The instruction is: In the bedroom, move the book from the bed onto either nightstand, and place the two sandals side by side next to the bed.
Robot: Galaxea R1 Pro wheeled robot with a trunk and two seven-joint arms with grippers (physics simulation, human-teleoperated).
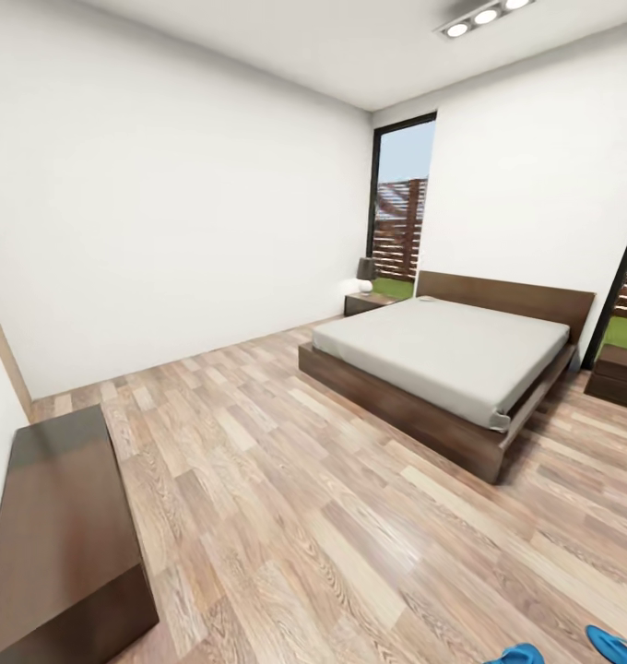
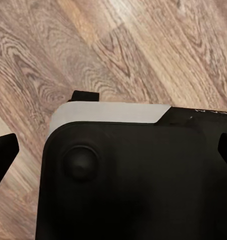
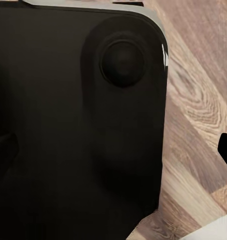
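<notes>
Seen from the doorway end of the bedroom: bed [image 1: 443, 364] against the far wall, nightstand [image 1: 367, 302] beside its headboard, another nightstand [image 1: 618, 373] opposite. Two sandals [image 1: 562, 648] on the plank floor [image 1: 304, 516] nearest the camera. Book not discernible. Hand openings impossible to tell; nothing visibly held.

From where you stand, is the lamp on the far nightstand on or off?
On, it seems: the lamp has a bright glow at its base on the nightstand.

place: home bedroom | evidence: bed [image 1: 443, 364], nightstand [image 1: 369, 302], lamp [image 1: 365, 270], plank floor [image 1: 304, 516]
</notes>
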